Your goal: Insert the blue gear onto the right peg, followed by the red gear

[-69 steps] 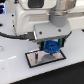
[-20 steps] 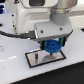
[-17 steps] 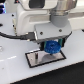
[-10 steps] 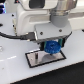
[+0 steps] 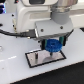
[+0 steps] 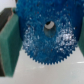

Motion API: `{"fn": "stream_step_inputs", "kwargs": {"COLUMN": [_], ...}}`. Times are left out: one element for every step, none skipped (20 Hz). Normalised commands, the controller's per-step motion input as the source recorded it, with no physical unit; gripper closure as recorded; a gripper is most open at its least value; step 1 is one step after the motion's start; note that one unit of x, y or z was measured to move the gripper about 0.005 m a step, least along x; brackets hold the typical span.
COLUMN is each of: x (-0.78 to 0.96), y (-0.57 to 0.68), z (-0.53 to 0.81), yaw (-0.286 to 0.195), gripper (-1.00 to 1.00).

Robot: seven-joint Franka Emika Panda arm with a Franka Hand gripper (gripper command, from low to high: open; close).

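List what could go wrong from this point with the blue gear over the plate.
1. The hand holds the blue gear just above the black-framed plate; a peg is only just visible in the exterior view, so hub alignment cannot be confirmed and the gear may land off the pin.
2. In the wrist view the gear fills the frame and hides what lies below, making late correction hard.
3. The grip appears to be at the rim beside a green finger pad; pushing down misaligned could tilt or slip the gear.

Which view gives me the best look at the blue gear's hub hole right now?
The wrist view: the blue gear fills it, hub hole plainly visible near its middle. The exterior view shows the gear only small and at a slant under the pincer, above the plate; the hole is only faintly visible.
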Motion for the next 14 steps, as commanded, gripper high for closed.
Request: {"fn": "stream_step_inputs", "kwargs": {"x": [0.33, 0.27, 0.23, 0.28, -0.09, 0.19, 0.24, 0.24, 0.26, 0.21, 0.25, 0.25, 0.21, 0.18], "y": [-0.07, -0.02, -0.03, -0.07, -0.09, -0.10, -0.03, -0.04, -0.02, 0.00, 0.03, 0.02, 0.01, 0.02], "z": [0.04, 0.04, 0.02, -0.01, -0.02, 0.03, -0.10, -0.03, -0.06, -0.05, -0.11, -0.05, -0.13, -0.12], "yaw": [0.000, 0.000, 0.000, 0.000, 0.000, 0.000, 0.000, 0.000, 0.000, 0.000, 0.000, 0.000, 0.000, 0.000], "gripper": [1.00, 1.00, 1.00, 1.00, 1.00, 1.00, 1.00, 1.00, 1.00, 1.00, 1.00, 1.00, 1.00, 1.00]}}
